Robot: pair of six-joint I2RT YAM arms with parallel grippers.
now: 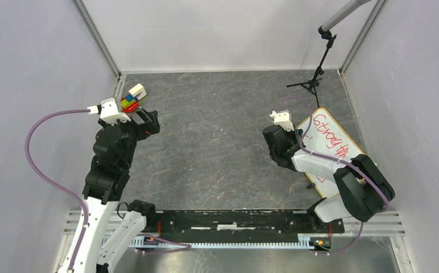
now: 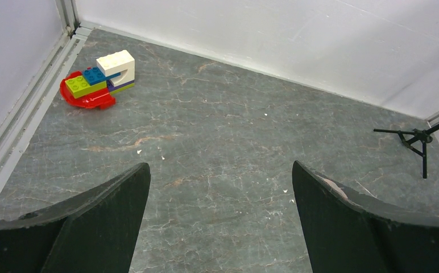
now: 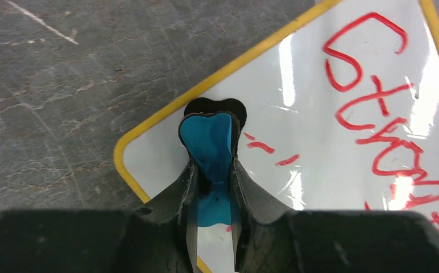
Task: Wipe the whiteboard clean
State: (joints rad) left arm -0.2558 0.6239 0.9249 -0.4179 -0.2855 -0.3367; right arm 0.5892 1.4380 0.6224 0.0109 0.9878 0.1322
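Right end effector (image 3: 212, 170) is clamped on the blue eraser (image 3: 208, 139) over the whiteboard (image 3: 314, 170), while left end effector (image 2: 220, 168) stands wide apart.

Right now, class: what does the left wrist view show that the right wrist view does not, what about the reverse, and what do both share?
Left wrist only: the open left pincer, a toy brick stack and a black tripod. Right wrist only: the right pincer shut on a blue eraser, and red writing on the whiteboard. Both: the grey table.
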